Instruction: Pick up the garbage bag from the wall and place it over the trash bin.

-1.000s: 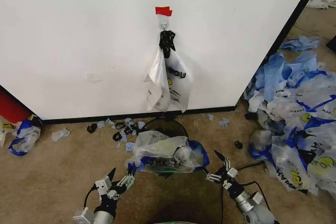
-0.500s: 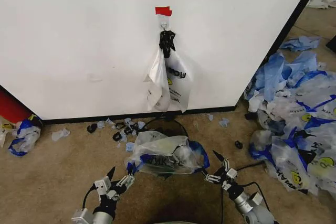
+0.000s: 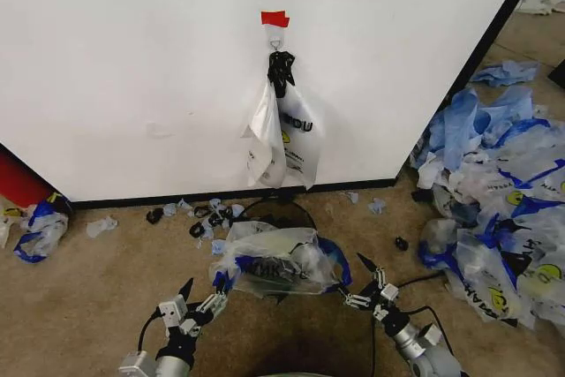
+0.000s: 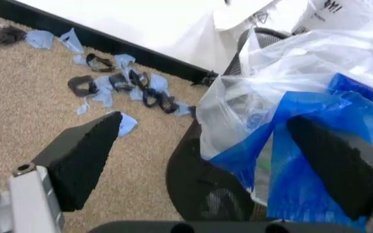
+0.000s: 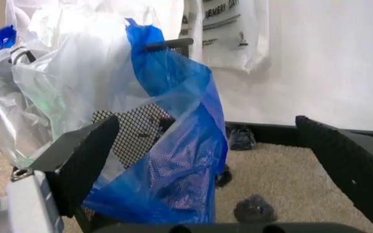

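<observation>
Head view: a garbage bag (image 3: pixel 275 259), translucent whitish with blue handles, is draped over the top of the trash bin (image 3: pixel 279 213), a round black wire-mesh basket standing on the tan carpet just in front of the wall (image 3: pixel 132 68). The bag's film bunches across the rim; a blue handle loop hangs down on each side of the bin.

Left gripper (image 3: pixel 198 301): low, at the bin's left side, jaws spread apart, holding nothing. In the left wrist view its two black fingers (image 4: pixel 83 158) stand wide, the blue handle and mesh side of the bin (image 4: pixel 206 187) lying between and beyond them; contact with the plastic cannot be confirmed.

Right gripper (image 3: pixel 365 281): low, at the bin's right side, jaws likewise released and empty. Right wrist view: the blue handle of the draped bag (image 5: pixel 173 160) hangs over the mesh (image 5: pixel 131 131), between the parted fingers (image 5: pixel 83 155) but farther off.

On the wall: a red tape patch (image 3: pixel 274 18) above a small metal hook (image 3: pixel 275 41), from which more bags (image 3: pixel 287 134) hang by a dark knotted top, dark lettering and a bit of yellow print visible.

Floor: blue plastic scraps (image 3: pixel 207 215) along the black base strip (image 3: pixel 177 197); a large heap of discarded bags (image 3: pixel 494 209) to the right; one crumpled bag (image 3: pixel 37 229) far left beside a red object (image 3: pixel 18 181)
</observation>
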{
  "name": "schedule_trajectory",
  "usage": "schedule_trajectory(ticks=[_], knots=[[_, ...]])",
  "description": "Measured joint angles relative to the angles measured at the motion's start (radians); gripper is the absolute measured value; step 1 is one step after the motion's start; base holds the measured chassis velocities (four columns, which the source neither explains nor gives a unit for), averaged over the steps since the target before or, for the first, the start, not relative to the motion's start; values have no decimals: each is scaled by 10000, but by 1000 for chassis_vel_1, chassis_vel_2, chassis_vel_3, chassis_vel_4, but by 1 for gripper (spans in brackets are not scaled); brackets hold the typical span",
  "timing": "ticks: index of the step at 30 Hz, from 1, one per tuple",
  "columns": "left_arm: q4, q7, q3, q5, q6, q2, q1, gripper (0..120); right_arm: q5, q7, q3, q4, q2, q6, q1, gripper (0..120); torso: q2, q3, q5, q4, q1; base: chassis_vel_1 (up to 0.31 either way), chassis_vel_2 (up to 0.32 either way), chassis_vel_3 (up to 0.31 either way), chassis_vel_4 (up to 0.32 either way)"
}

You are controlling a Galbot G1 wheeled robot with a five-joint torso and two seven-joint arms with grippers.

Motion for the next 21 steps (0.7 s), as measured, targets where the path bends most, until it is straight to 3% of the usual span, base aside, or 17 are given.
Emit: schedule_trajectory(ticks=[21], knots=[[-864,-204,-532,-178,224,976,650,100,-11,0,-85,21,-17,0,112,100,0,0,0,0,0,0,0,0,0]])
